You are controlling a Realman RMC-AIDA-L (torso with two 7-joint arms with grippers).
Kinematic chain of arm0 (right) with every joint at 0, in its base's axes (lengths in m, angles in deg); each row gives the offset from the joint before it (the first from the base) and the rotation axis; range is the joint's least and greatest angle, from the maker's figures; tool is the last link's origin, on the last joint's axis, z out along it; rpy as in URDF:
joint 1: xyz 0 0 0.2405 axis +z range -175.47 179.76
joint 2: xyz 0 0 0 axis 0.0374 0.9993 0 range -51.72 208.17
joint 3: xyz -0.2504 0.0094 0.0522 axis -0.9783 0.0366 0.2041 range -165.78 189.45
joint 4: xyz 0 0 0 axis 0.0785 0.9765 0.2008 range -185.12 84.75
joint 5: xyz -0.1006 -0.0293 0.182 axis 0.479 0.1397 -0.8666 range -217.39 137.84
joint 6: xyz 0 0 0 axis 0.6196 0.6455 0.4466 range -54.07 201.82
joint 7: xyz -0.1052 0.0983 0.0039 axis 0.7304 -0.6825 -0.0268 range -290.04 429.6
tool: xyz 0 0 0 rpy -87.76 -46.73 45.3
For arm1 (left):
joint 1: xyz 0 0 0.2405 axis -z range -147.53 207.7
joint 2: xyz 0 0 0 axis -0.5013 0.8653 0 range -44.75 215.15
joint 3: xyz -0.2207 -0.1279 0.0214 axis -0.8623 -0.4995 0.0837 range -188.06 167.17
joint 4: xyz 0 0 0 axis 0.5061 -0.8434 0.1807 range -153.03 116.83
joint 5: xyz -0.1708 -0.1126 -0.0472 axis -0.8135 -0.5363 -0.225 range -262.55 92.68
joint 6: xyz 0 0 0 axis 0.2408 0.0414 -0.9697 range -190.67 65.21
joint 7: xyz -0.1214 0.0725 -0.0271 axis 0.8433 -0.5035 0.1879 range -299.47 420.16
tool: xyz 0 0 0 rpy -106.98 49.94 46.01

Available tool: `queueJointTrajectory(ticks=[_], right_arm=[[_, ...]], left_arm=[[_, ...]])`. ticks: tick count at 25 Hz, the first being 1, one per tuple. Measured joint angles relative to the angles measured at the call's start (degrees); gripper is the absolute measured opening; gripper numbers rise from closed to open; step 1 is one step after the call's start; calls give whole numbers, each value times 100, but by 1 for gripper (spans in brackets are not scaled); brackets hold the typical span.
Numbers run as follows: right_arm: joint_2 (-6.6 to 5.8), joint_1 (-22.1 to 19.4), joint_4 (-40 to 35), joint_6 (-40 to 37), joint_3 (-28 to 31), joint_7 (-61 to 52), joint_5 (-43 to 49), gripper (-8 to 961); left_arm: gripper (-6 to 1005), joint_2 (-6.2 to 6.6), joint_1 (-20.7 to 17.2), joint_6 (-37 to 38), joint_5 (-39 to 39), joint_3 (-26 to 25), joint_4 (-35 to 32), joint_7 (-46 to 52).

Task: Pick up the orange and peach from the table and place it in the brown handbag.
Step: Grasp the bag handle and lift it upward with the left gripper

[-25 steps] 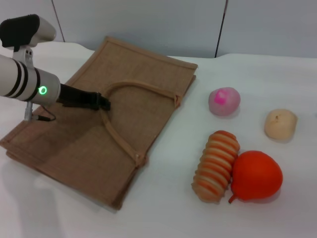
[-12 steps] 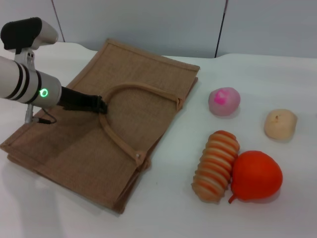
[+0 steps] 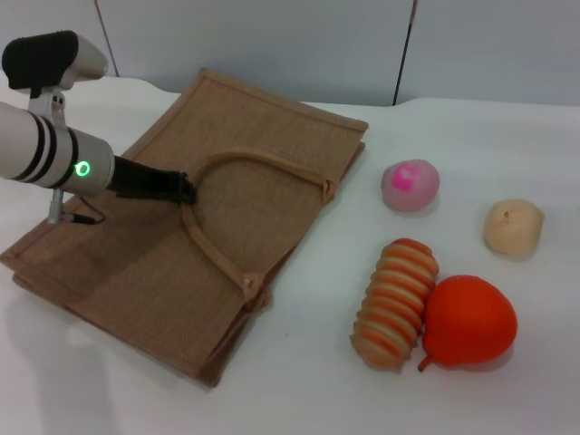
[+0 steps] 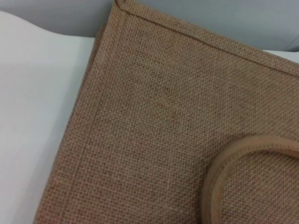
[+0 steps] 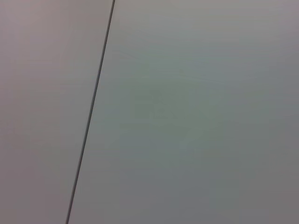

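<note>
While the left pincer [image 3: 186, 190] clenches the arched loop handle [image 3: 258, 163] of the flat tan-brown woven jute handbag [image 3: 163, 272], lifting should open its mouth; glossy red-orange round orange [image 3: 469, 322] and pale pink peach [image 3: 410, 185] wait on the white tabletop [image 3: 507, 145] well apart from the handbag.

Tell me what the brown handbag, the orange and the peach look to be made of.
Brown handbag: coarse woven jute or burlap with a matte finish; the open weave shows clearly in the left wrist view. Orange: probably moulded plastic, since its skin is smooth and glossy with highlights. Peach: likely foam or soft plastic, with a dull pale pink surface and a painted-looking magenta patch.
</note>
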Motion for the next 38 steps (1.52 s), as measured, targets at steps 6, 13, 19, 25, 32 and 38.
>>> queueJointTrajectory(ticks=[6,13,19,25,32,38], right_arm=[[0,-11,0,13,-10,0,-10,849],[0,-27,0,18,-14,0,-10,849],[0,-27,0,26,-14,0,-10,849],[0,-20,0,39,-9,0,4,849],[7,-6,0,51,-12,0,7,849],[7,4,0,59,-120,0,29,849]], left_arm=[[129,-15,-155,28,-898,-20,12,-660],[121,-20,-474,-304,-2269,-36,12,-1722],[120,-16,-723,-839,-3268,-59,3,-2544],[119,-21,-963,-1333,-4393,-67,178,-3650],[118,-18,-1183,-1846,-5336,-70,499,-4685],[118,-18,-1292,-2180,-5746,-70,622,-5110]])
